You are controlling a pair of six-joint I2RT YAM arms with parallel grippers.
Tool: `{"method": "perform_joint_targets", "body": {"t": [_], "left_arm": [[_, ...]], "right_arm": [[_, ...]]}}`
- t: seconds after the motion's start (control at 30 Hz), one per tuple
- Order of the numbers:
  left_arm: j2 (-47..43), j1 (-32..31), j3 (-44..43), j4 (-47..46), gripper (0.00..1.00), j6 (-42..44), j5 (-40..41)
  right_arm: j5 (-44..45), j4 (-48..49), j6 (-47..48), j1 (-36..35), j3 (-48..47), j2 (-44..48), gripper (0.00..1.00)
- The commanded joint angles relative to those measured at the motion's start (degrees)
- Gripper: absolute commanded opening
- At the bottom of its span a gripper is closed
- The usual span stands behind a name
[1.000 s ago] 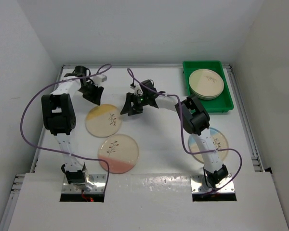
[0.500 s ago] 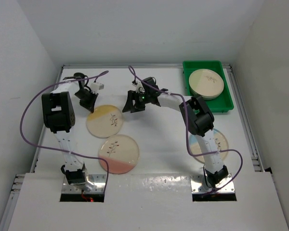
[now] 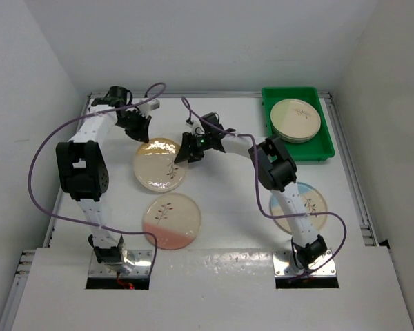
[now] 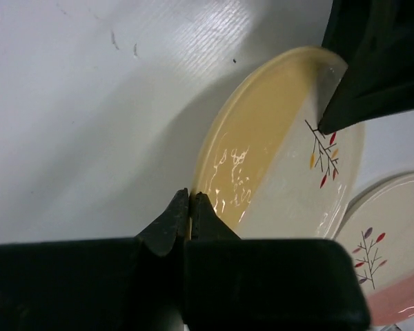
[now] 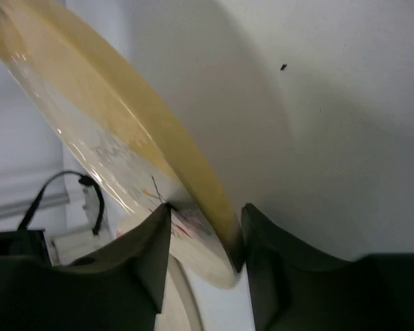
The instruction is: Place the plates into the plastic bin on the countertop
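A yellow-segment plate [image 3: 159,165] [image 4: 276,152] [image 5: 76,89] sits tilted on the countertop [image 3: 228,193] between both arms. My left gripper [image 3: 139,127] [image 4: 191,196] is shut, its tips pinching the plate's far-left rim between them. My right gripper [image 3: 186,153] [image 5: 205,214] is closing on the opposite rim, one finger on the face, one underneath. A pink-segment plate [image 3: 170,219] [image 4: 393,248] lies flat nearer the bases. A blue-segment plate [image 3: 310,201] lies partly under the right arm. The green plastic bin [image 3: 310,148] holds stacked plates [image 3: 296,118].
Purple cables loop off both arms over the left and middle of the countertop. White walls close in the back and both sides. Metal rails [image 3: 352,172] run along the countertop's edges. The bin stands in the back right corner.
The left gripper went from open to shut and moved back along the yellow plate's rim. The plate slid right and tipped up. The right gripper's fingers closed in on its right rim.
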State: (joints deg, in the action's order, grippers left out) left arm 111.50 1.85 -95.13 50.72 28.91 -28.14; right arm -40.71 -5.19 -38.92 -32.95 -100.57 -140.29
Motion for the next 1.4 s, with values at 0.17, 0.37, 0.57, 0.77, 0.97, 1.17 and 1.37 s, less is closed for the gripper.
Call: {"method": "perform_joint_targets", "body": {"t": [0.17,0.37,0.57,0.77,0.97,1.17,1.37], "left_arm": [[-0.85,-0.09,2.67,-4.66,0.00,-1.66,-2.45],[-0.85,0.44,-2.40,-4.66,0.17,-2.62,-0.43],[-4.10,1.93,-9.02,-4.66,0.51,-5.18,-6.12],[-5.59,-1.75,-5.07,-2.29,0.55,-0.96,-4.03],[-5.59,-3.69,1.35,-1.76,0.56,-0.43,-4.64],[-4.98,-7.73,1.97,-1.24,0.56,0.19,-3.24],[-4.45,-10.64,4.25,-0.53,0.56,1.86,0.63]], "right_arm": [[-8.25,20.19,-14.08,0.52,5.29,-1.49,0.00],[-1.76,34.71,-24.78,3.93,9.35,7.12,0.00],[5.02,42.01,-33.23,10.16,8.37,15.38,0.00],[16.43,42.82,-32.54,23.88,28.64,35.59,0.00],[22.42,41.93,-34.39,42.68,43.95,44.66,0.00],[29.27,41.67,-35.43,49.56,49.07,43.88,0.00],[25.87,39.39,-33.25,50.53,44.08,35.71,0.00]]}}
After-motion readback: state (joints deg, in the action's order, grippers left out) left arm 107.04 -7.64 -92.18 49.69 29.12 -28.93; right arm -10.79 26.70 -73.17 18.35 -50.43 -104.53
